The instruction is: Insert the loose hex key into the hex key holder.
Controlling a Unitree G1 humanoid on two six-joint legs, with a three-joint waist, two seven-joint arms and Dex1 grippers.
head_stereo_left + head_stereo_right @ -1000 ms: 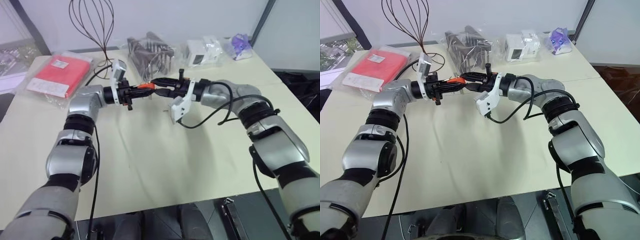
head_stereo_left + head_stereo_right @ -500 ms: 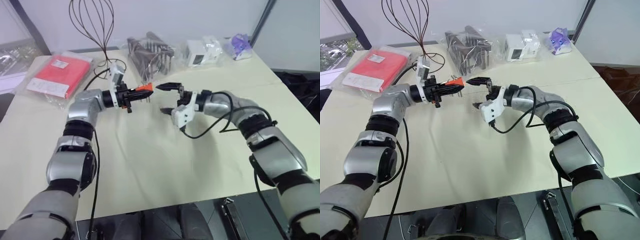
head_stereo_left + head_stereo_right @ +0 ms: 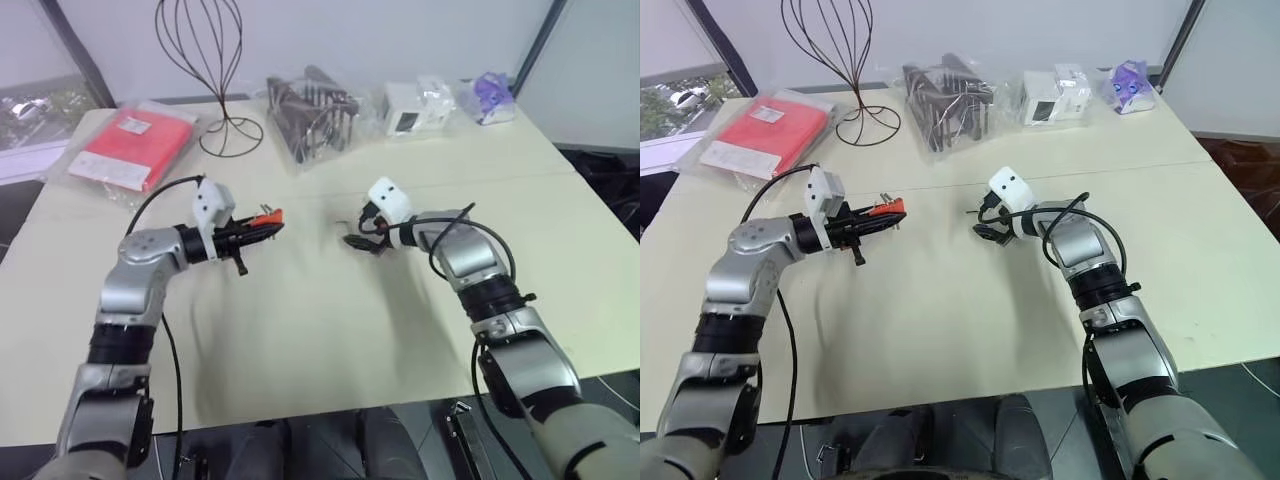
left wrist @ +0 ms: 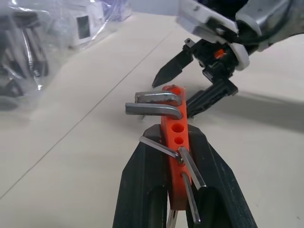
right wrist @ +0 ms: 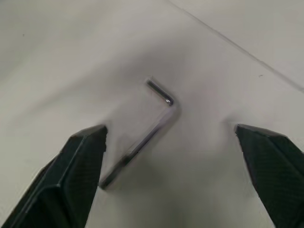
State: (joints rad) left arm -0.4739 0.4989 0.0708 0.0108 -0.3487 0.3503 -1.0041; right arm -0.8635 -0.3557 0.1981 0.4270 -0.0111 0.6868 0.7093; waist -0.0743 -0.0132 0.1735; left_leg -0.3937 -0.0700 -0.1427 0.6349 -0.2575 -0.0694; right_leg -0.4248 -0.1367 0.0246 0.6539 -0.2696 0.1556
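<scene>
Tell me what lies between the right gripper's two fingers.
In the right wrist view the loose hex key lies flat on the table between the open right gripper fingers, touched by neither; only bare tabletop surrounds it.

A pale cream table fills most of the frame. Along its far edge, from upper left to upper right: a flat red packet in clear plastic, a dark wire stand, a bag of dark metal parts, a white box in plastic, and a small purple item
</scene>
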